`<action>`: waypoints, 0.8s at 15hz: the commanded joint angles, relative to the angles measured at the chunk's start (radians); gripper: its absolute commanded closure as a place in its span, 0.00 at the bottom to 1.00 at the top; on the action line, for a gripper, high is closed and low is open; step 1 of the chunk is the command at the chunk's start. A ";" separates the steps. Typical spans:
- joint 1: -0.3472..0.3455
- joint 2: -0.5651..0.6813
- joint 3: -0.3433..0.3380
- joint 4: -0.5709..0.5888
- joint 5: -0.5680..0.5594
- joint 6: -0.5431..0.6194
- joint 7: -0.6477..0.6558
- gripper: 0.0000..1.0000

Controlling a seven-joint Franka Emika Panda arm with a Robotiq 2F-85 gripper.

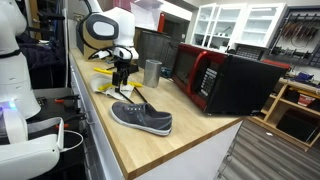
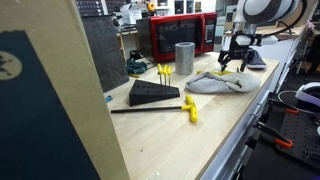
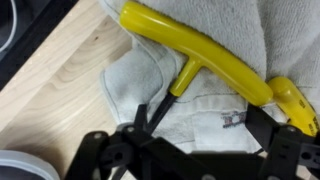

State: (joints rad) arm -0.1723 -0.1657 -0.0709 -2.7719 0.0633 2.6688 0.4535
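A yellow plastic T-handled tool (image 3: 195,50) is lying across a crumpled pale grey cloth (image 3: 130,85) on the light wooden counter (image 3: 65,70), its thin dark shaft pointing toward me. I am hovering my gripper (image 3: 190,150) just above it, jaws spread wide and holding nothing.

Bright yellow T-handle tool (image 3: 200,50) with a dark shaft, lying on a pale grey-white cloth (image 3: 225,110). The gripper (image 2: 232,66) is all black. The counter (image 1: 150,150) is light wood grain. At 5 o'clock from the cloth there's a slate-blue shoe (image 1: 140,118) with a white sole. Red-and-black microwave (image 1: 205,75), plain silver cup (image 1: 152,72).
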 commanded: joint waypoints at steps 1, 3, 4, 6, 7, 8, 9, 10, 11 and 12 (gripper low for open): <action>0.019 -0.056 -0.035 -0.023 0.090 0.004 -0.136 0.00; 0.014 -0.081 -0.054 -0.013 0.115 -0.018 -0.204 0.00; 0.007 -0.094 -0.058 -0.013 0.110 -0.023 -0.217 0.00; 0.002 -0.117 -0.074 -0.013 0.110 -0.037 -0.243 0.00; 0.000 -0.123 -0.081 -0.012 0.110 -0.044 -0.251 0.00; -0.005 -0.130 -0.085 -0.010 0.106 -0.056 -0.248 0.00; -0.008 -0.135 -0.087 -0.009 0.105 -0.064 -0.242 0.00; -0.013 -0.141 -0.086 -0.009 0.101 -0.074 -0.226 0.00; -0.012 -0.103 -0.076 0.001 0.088 -0.038 -0.217 0.00; -0.014 -0.108 -0.077 0.002 0.088 -0.045 -0.217 0.00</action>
State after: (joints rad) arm -0.1798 -0.2733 -0.1549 -2.7711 0.1488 2.6260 0.2384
